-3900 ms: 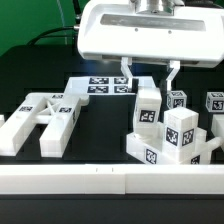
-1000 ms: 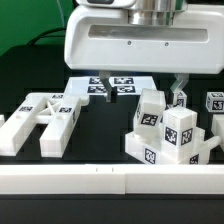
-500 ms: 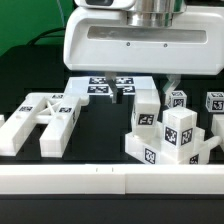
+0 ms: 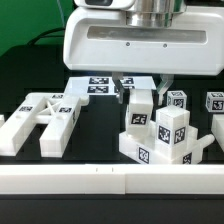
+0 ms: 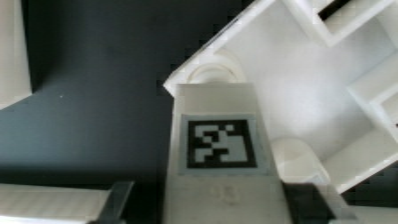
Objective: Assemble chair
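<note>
The end effector (image 4: 143, 92) was closed narrowly on an upright tagged chair leg (image 4: 139, 110), held beside stacked chair parts (image 4: 173, 135).

A long white block (image 5: 217, 110) ran away from the camera, with a black-and-white square tag (image 5: 219, 143) on its facing side and a rounded nub (image 5: 214, 72) at its far end. The pincer (image 5: 217, 198) was closed on the block's near end, one dark finger (image 5: 121, 200) against the block's side. Just beyond the block lay a white frame of bars (image 5: 329, 60). Beside the block spread the dark surface (image 5: 89, 130).
</note>
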